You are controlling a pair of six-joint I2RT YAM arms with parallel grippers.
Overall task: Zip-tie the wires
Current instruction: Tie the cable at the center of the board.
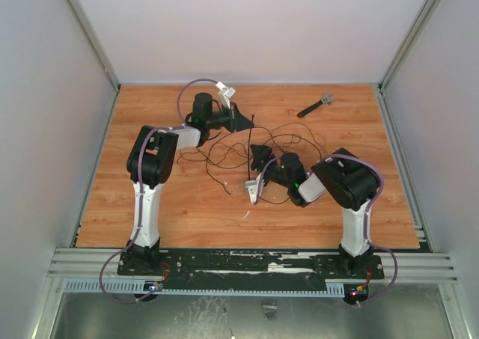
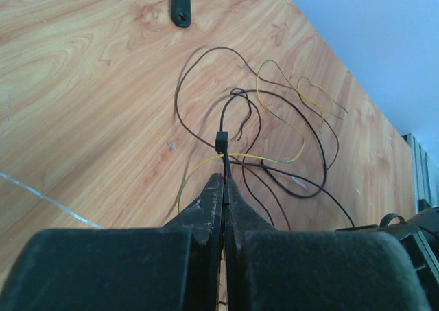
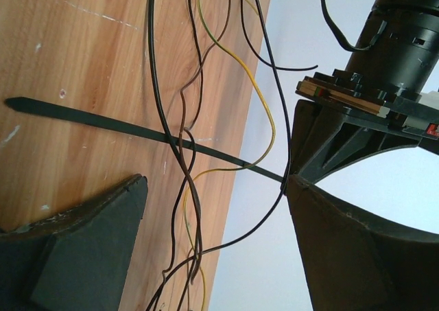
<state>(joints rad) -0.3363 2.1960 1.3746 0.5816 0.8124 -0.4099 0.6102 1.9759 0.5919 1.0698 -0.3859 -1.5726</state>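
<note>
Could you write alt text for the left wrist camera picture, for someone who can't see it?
The left gripper is shut on a thin black zip tie, whose small head pokes out ahead of it. Beyond, loose loops of dark and yellow wires lie on a wooden table; a dark tool handle shows at the top edge.

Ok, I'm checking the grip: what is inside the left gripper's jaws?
The left gripper is shut on the zip tie strap; the head pokes out ahead, the wires lying beyond. The stretch clamped inside is covered.
</note>
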